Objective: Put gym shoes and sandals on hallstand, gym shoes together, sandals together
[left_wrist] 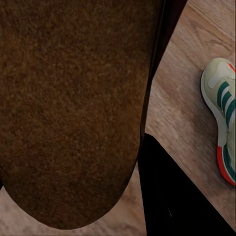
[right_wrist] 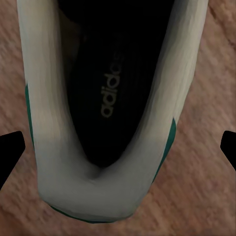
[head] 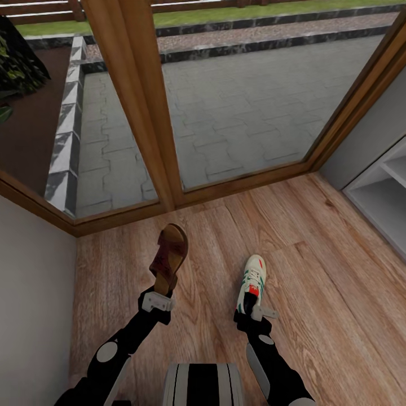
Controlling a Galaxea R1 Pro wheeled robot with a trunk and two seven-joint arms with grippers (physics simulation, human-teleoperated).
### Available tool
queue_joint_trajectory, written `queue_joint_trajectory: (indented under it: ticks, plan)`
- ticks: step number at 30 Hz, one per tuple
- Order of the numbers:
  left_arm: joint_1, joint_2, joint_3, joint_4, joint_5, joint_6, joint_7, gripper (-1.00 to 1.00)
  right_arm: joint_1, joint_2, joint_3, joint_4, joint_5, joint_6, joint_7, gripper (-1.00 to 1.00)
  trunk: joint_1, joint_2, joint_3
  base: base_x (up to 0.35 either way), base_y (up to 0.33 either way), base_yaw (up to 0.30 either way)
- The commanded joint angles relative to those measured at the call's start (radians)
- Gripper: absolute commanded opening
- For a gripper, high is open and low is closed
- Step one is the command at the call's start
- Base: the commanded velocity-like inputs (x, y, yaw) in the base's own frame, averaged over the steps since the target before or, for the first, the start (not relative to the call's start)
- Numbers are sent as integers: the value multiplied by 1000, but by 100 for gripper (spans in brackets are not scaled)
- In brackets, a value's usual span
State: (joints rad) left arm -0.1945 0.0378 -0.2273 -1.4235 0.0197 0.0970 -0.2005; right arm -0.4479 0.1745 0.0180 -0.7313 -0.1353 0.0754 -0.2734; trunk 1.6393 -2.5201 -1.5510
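Your left pincer (head: 159, 294), lower centre-left of the head view, is clamped on the heel end of a dark brown leather sandal (head: 169, 257); the sandal is lifted off the light brown wood-grain plank floor (head: 316, 293), its open top facing you, toe pointing toward the wooden door frame (head: 138, 101). In the left wrist view the brown footbed (left_wrist: 73, 113) covers most of the frame.

Your right pincer (head: 255, 310), lower centre-right, sits at the heel of a low white gym shoe with green side stripes and a red patch (head: 251, 282). The shoe points up the frame. The right wrist view looks down into its dark opening (right_wrist: 105, 93), with black fingertips (right_wrist: 11, 150) standing apart at either side, not touching the shoe: pincer released around it.

Pale grey-white shelving (head: 380, 194) shows at the right edge, well apart from both shoes.
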Motion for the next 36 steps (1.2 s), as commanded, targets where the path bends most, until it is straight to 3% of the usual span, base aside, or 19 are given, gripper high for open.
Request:
queue_joint_trajectory:
  ticks: [1,29,30,36]
  plan:
    - [0,1,-1,-2,-1,6,-4,-100,0,0,2,-2,-7,4,-6,100,0,0,-1,0,0,0]
    - [0,1,-2,3,-1,6,-4,-100,0,0,0,-1,-7,5,-6,100,0,0,-1,6,0,0]
    - [0,1,-2,3,-1,6,-4,-100,0,0,1,-1,-7,5,-6,-100,0,0,-1,0,0,0]
    - [0,1,-1,3,-1,6,-4,-100,0,0,1,1,-7,5,-6,-100,0,0,-1,0,0,0]
